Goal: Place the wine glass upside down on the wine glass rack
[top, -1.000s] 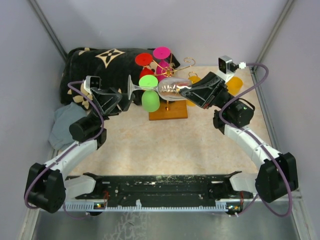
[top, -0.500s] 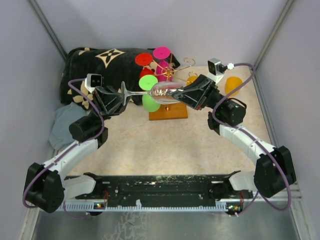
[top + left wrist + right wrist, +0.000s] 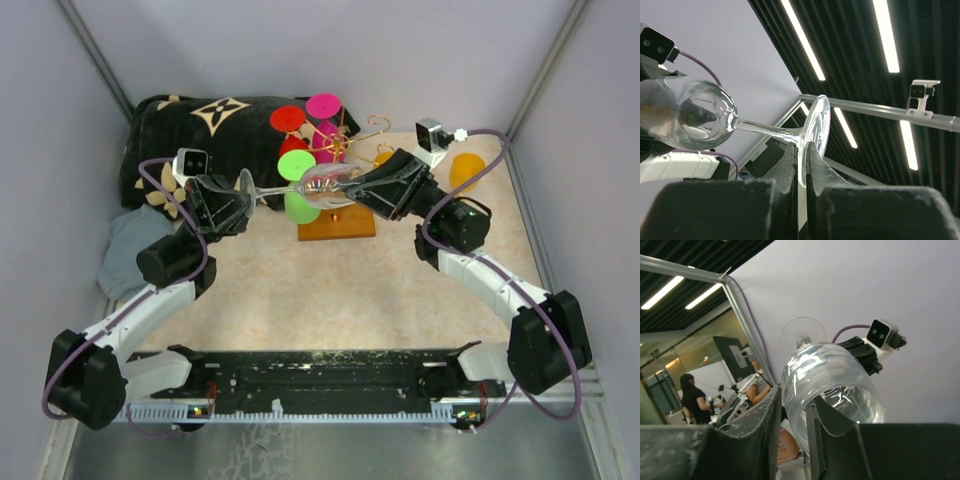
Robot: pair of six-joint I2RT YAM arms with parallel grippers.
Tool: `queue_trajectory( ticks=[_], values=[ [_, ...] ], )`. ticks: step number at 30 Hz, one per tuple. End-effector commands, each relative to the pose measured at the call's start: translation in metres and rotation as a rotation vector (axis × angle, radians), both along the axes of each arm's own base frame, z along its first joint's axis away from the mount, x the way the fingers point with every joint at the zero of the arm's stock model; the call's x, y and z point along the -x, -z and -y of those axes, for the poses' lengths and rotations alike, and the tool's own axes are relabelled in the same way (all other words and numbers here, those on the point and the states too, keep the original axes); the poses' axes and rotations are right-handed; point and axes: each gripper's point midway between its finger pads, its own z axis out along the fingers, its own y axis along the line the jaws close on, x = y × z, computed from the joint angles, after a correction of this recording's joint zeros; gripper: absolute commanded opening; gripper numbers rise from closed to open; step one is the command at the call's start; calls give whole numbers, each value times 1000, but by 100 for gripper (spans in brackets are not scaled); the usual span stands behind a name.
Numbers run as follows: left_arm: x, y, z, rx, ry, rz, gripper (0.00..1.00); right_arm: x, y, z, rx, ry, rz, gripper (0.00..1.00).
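Note:
A clear wine glass (image 3: 322,184) lies horizontal in the air between my two arms, just in front of the wine glass rack (image 3: 345,226). The rack is a gold wire tree on an orange-brown wooden base. My left gripper (image 3: 241,192) is shut on the glass's round foot; in the left wrist view its gripper (image 3: 802,150) pinches the foot's edge, with the bowl (image 3: 692,115) at the left. My right gripper (image 3: 352,188) is at the bowl's mouth. In the right wrist view this gripper (image 3: 792,401) stands open, one finger outside and one inside the bowl (image 3: 832,377).
Red (image 3: 287,118), magenta (image 3: 323,105) and green (image 3: 297,165) coloured glasses hang on the rack. An orange glass (image 3: 466,170) is at the back right. A black patterned blanket (image 3: 200,122) and a grey cloth (image 3: 128,252) fill the back left.
The left jaws have shut on the glass's foot. The right arm carried the glass leftward, and its jaws have now widened around the bowl's rim.

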Motion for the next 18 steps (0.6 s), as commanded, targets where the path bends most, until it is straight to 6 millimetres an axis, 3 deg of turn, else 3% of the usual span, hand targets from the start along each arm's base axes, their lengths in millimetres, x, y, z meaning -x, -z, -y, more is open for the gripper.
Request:
queue_trajectory(
  ticks=[1,11,18],
  values=[
    [40,-29,-23,106,-106,246,0,31,-14,13,-89,28,225,29],
    [51,-41,-28,93,-141,255,0,4,9,2,72,194,212,38],
    [55,-39,-17,-9,-148,273,0,-24,35,12,229,457,167,39]
  ],
)
